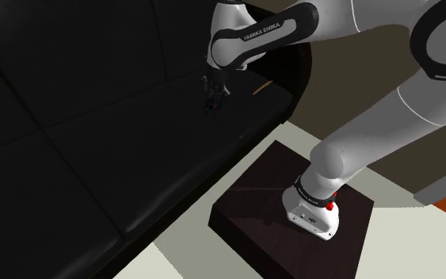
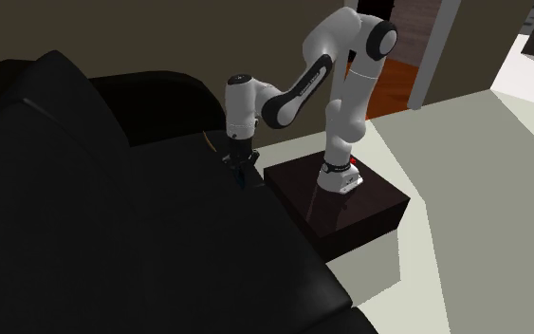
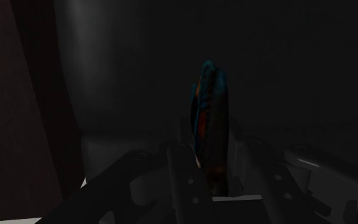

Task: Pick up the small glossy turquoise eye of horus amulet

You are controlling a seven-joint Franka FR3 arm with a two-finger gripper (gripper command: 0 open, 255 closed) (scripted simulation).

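The turquoise amulet (image 3: 208,118) stands on edge between the two black fingers (image 3: 180,167) of the gripper (image 3: 209,151). The fingers appear narrowed right up against its faces, so the gripper looks closed on it, though the dim wrist view leaves the contact itself a judgement. In the shoulder view the amulet (image 1: 211,111) is a teal speck at the fingertips, at 6 o'clock from the hand and about 11 o'clock from the dark stand (image 1: 253,198), just over the seat of the black sofa (image 1: 94,158). Whether it is clear of the cushion cannot be told. The step in hand looks like the lift. It would go best straight up along the fingers, slowly and with steady squeeze, since a thin glossy piece clasped on its flat sides could pivot or slide out. Sideways travel should wait until there is a clear gap above the cushion. Counted: one amulet, one white arm (image 1: 387,119), one gripper with two fingers, one sofa, one stand.
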